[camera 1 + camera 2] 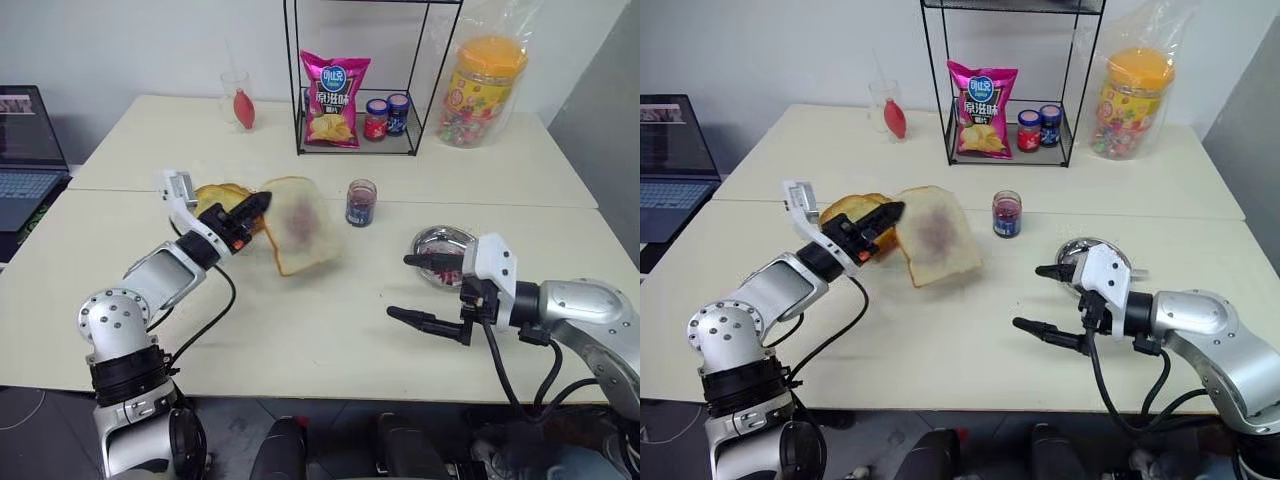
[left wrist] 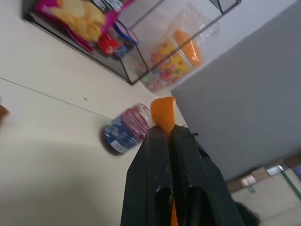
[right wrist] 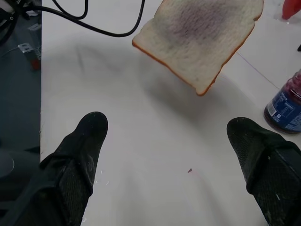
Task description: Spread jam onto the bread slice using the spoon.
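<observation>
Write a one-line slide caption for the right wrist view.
Open right gripper poised over the table, facing the jam-smeared bread slice raised off the surface, with the jam jar beside it.

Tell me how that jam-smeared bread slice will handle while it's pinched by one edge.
The bread slice, clamped at one edge by the left pincer, looks light and stays fairly flat, so probably stiff enough briefly. Being soft, it may sag or tear at the pinch. Its purplish smear looks thin, unlikely to drip.

Bright, even light; soft shadows on the worktop (image 1: pixel 330 330). The bread (image 1: pixel 298 226) by the left jaws is motion-blurred; the jar (image 2: pixel 126 130) is smeared.
</observation>
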`<act>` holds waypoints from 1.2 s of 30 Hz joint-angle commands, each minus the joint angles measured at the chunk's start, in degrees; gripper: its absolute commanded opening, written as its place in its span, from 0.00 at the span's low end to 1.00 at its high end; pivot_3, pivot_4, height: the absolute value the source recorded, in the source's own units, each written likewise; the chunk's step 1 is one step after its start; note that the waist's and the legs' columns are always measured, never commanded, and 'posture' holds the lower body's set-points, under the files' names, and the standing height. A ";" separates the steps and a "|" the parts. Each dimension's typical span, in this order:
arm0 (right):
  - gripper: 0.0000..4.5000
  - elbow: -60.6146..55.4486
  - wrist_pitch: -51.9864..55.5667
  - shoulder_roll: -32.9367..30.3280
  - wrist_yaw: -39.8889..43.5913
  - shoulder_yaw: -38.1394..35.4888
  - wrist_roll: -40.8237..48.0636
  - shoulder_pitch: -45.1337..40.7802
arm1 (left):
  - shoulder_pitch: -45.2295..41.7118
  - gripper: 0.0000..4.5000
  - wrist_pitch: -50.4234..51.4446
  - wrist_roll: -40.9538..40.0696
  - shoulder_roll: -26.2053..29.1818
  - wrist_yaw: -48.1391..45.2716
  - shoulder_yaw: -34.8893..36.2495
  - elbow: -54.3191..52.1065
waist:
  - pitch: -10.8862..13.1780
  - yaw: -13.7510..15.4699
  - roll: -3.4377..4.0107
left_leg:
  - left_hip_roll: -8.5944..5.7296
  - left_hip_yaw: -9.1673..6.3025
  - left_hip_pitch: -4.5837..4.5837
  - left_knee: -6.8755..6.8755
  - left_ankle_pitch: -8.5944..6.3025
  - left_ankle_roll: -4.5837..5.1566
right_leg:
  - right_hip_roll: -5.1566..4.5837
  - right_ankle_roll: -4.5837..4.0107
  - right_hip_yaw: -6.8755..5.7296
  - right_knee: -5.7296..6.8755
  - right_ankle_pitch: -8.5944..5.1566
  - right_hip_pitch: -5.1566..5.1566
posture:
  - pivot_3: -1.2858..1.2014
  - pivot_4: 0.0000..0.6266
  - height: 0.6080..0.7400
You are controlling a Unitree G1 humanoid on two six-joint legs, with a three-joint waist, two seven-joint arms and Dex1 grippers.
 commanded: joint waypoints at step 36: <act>1.00 -8.80 3.47 -7.53 0.18 -5.53 7.19 11.72 | -3.47 0.00 -10.75 40.86 5.36 -34.86 -29.52 11.87 | -0.01 0.00 0.01 | -0.01 0.02 -0.04 -0.14 -0.01 0.02 | -0.02 -0.19 -0.04 -0.06 -0.12 -0.05 | 0.52 0.24 1.00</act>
